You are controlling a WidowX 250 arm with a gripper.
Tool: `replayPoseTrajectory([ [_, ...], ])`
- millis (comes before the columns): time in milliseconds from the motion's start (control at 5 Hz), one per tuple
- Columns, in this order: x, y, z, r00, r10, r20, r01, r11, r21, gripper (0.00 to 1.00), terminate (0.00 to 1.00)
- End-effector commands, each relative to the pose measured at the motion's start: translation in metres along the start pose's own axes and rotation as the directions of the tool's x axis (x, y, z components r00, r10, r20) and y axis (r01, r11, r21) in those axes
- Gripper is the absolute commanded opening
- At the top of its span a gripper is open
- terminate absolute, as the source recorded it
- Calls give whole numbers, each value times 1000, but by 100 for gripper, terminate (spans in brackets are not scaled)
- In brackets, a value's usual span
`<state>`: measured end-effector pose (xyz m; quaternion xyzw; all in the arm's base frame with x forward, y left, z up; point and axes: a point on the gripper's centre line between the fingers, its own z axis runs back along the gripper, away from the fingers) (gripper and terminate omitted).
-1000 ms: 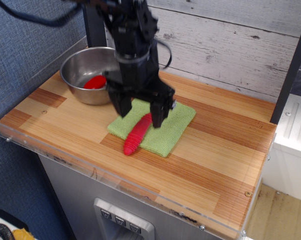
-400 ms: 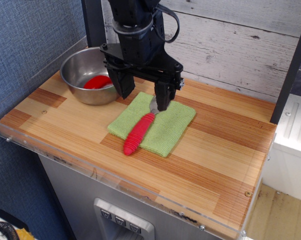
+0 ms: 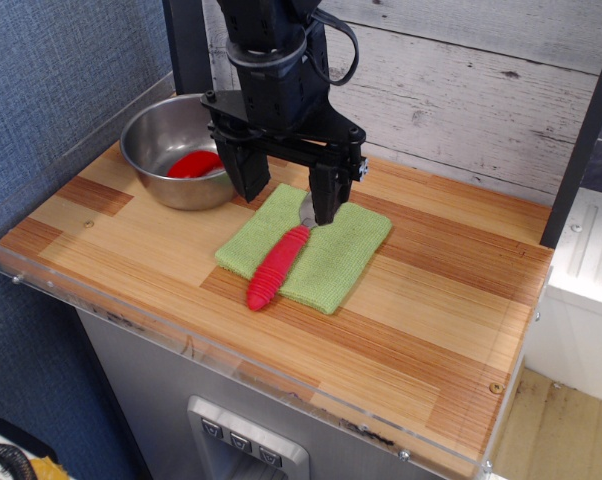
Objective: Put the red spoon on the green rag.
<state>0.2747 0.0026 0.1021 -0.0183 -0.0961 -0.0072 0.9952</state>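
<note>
Round steel bowl (image 3: pixel 176 150) sits at the back left of the striped wooden tabletop (image 3: pixel 421 310), just beside the light green square microfibre rag (image 3: pixel 331 255). Inside the bowl lies a smooth rounded red object (image 3: pixel 193 164). Nothing stands between bowl and rag. The spoon with ribbed red handle (image 3: pixel 276 265) lies diagonally across the rag, handle end overhanging the near edge onto the wood. My black gripper (image 3: pixel 285 196) hangs above the rag's far side, fingers spread, gripping nothing.
</note>
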Motion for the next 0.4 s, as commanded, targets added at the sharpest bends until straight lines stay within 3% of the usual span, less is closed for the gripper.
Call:
replayPoseTrajectory([
  [0, 3, 4, 8, 1000, 16, 26, -16, 1000, -13, 100, 0],
  [200, 3, 4, 8, 1000, 16, 26, -16, 1000, -13, 100, 100],
])
